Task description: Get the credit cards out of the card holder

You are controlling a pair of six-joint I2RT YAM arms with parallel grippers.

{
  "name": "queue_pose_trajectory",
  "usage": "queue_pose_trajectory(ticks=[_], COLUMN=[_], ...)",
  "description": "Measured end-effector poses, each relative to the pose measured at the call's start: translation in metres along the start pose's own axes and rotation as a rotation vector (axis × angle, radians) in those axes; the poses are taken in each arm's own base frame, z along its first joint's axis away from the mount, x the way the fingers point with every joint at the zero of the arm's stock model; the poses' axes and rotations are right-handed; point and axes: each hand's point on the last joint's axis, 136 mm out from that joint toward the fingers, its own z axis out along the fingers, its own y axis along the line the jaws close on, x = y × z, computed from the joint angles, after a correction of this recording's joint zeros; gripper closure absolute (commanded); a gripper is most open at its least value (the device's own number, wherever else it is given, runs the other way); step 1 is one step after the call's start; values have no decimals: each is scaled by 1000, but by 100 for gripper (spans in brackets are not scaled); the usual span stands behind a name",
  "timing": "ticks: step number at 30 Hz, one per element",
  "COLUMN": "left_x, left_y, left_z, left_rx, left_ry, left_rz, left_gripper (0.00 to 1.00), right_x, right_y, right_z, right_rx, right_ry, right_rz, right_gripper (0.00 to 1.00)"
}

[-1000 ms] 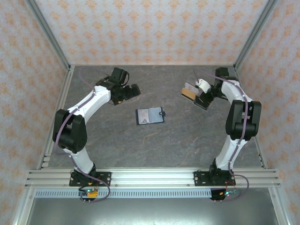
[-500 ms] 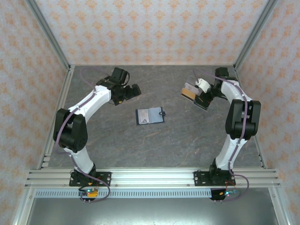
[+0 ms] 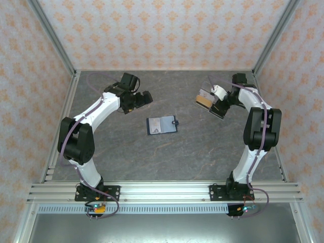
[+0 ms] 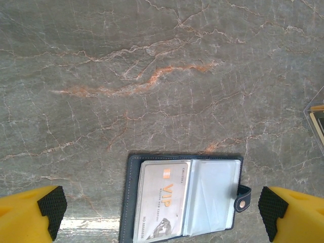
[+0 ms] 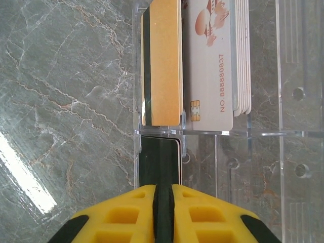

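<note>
Left gripper [image 3: 144,98] hovers upper left of centre in the top view, jaws wide apart. In its wrist view the black pads [image 4: 52,206] sit at the two bottom corners with the open card holder between them. Right gripper [image 5: 163,192] is at the bottom of its wrist view, yellow fingers [image 5: 131,207] pressed together with only a thin dark slit. Can't tell if anything is pinched in it.

Around it:
- Clear plastic box [image 5: 253,152] is directly ahead of the right fingers.
- In the box: orange card [image 5: 162,61], stack of white cards [image 5: 215,66] just beside it, dark card [image 5: 159,162] nearest the fingertips and in its own compartment next to the orange one.
- Grey marble-look table [image 4: 152,76].

Card holder [image 4: 210,192] lies open and flat mid-table, between the arms and well apart from both:
- Navy rim, clear sleeves.
- Snap tab [image 4: 244,197] on the right edge.
- Credit card [image 4: 161,202], pale grey with "VIP" print, sits in the left sleeve.
- The right sleeve looks empty.

The left wrist frame cuts off the holder's bottom edge, and the small print on the card is unreadable.
</note>
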Motion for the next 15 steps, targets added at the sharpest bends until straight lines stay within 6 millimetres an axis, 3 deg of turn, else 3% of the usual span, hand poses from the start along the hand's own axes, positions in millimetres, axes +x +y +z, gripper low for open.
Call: queue_pose_trajectory(ticks=[4,9,15], left_x=[0,0,13], left_y=[0,0,13], left_z=[0,0,6], left_rx=[0,0,-17], left_ry=[0,0,19], left_rz=[0,0,-13], left_gripper=[0,0,0], right_x=[-1,-14,-49], right_y=[1,2,-6], right_z=[-3,-20,-57], right_rx=[7,21,79], right_ry=[-1,-54,-196], right_rz=[-2,31,298], right_gripper=[82,71,72])
